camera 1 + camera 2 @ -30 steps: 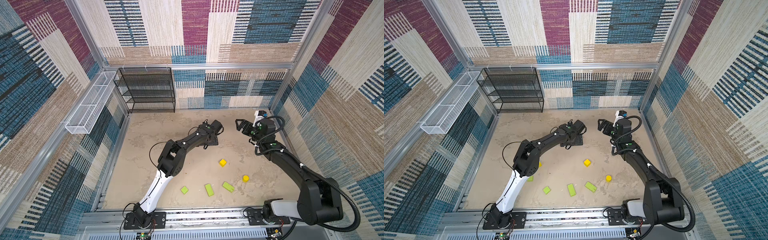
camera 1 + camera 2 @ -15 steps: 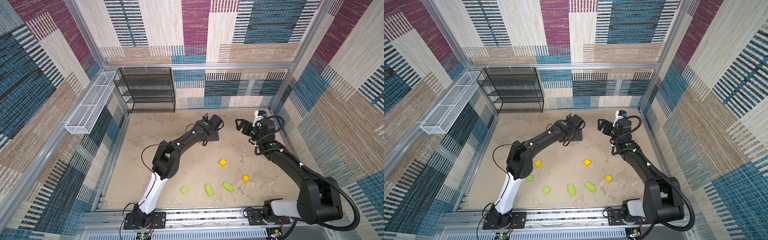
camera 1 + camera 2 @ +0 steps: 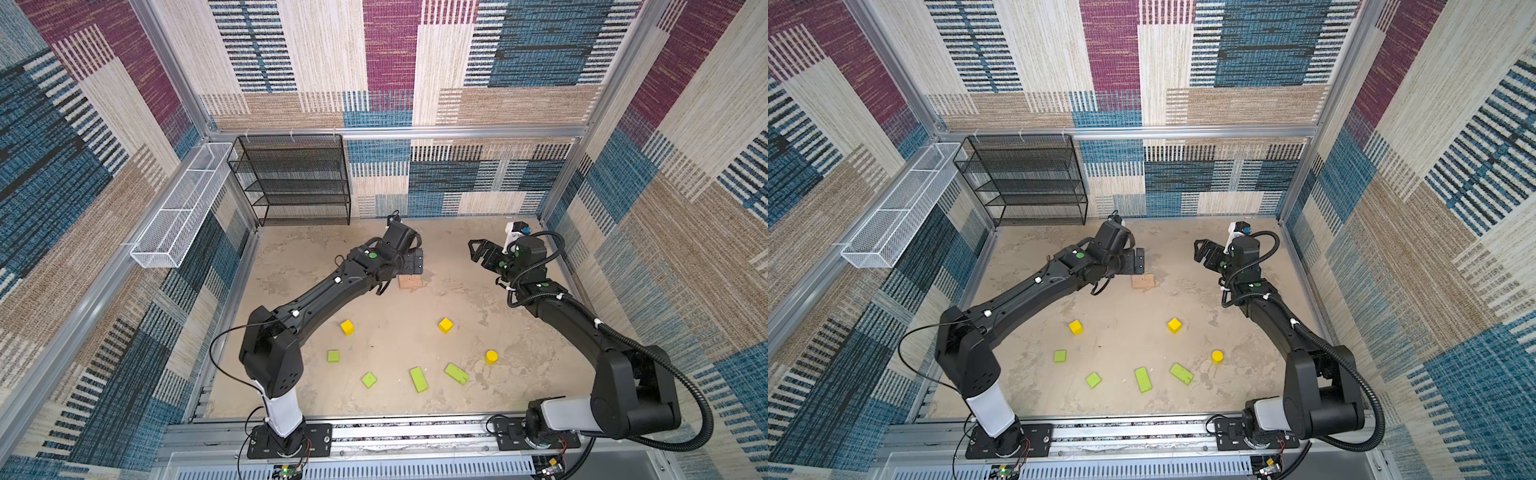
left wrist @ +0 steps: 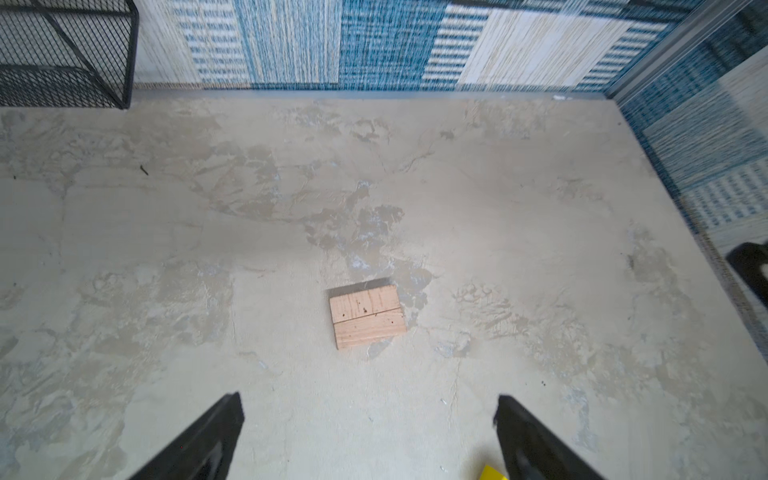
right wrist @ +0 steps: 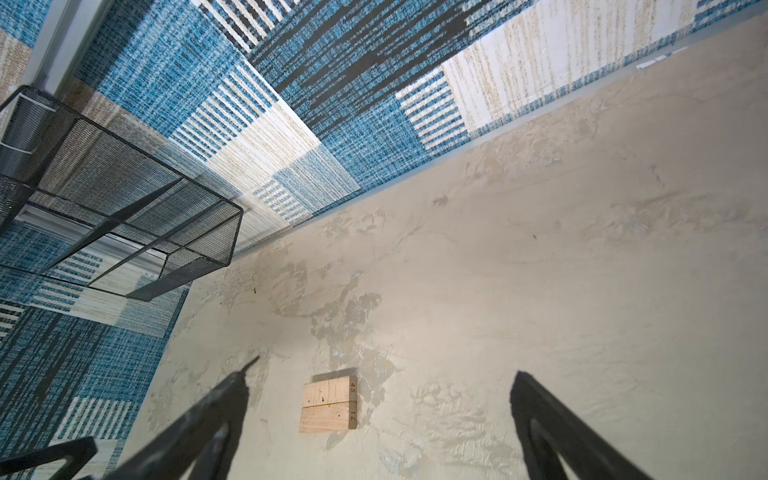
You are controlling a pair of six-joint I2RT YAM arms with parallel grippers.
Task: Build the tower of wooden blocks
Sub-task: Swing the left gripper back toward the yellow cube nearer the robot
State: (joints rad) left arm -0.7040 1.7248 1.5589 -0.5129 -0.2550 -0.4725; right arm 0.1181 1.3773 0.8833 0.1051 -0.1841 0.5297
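Observation:
Two plain tan bars [image 3: 410, 281] [image 3: 1143, 281] lie side by side, touching, flat on the floor at the back middle, forming a small square [image 4: 368, 317] [image 5: 329, 405]. My left gripper [image 3: 415, 262] [image 4: 369, 401] hovers open just in front of and above them, holding nothing. My right gripper [image 3: 478, 249] [image 5: 382, 376] hangs open and empty to their right, pointing at them. Nearer the front lie two yellow cubes [image 3: 347, 327] [image 3: 445, 325], a short yellow cylinder [image 3: 491, 356] and several lime-green flat pieces [image 3: 419, 379], all apart from each other.
A black mesh shelf [image 3: 295, 178] stands against the back wall at the left. A white wire basket [image 3: 178, 208] hangs on the left wall. Patterned walls close in the floor on three sides, and a metal rail [image 3: 415, 432] runs along the front.
My left arm's elbow has swung left and its gripper has drawn back off the tan bars, uncovering them, a yellow cube and a green piece. The right arm has not moved.

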